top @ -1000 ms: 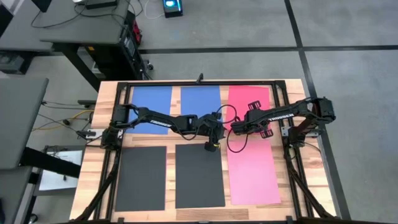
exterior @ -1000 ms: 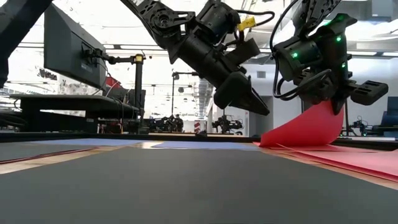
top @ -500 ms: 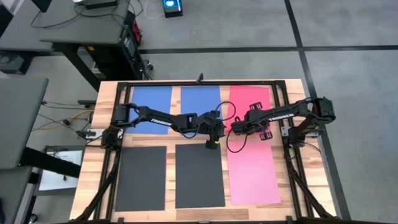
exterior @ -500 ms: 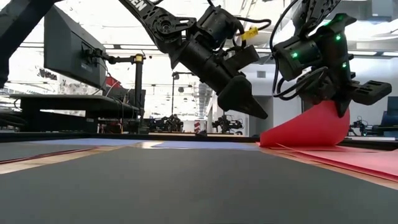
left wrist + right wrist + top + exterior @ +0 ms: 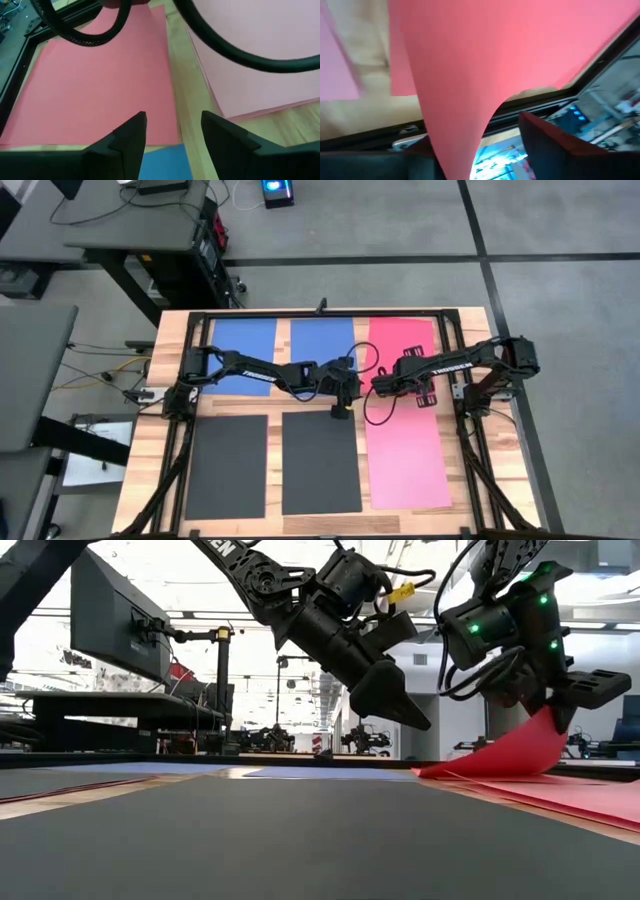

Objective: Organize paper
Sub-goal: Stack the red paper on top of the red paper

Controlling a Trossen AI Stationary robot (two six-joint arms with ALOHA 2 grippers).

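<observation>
Six sheets lie on the wooden table [image 5: 142, 442]: two blue sheets [image 5: 244, 340] at upper left of the high view, two dark grey sheets [image 5: 228, 465] below them, a pink sheet [image 5: 408, 460] at lower right. The red sheet [image 5: 402, 333], upper right, curls up under the right gripper [image 5: 548, 712]; I cannot tell whether it grips. The left gripper [image 5: 400, 705] hovers centre frame, fingers parted, empty.

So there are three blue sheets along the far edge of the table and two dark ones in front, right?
Not quite: the high view shows two blue sheets along the far edge; the third there is a red sheet. The two dark sheets lie in front, as you said.
</observation>
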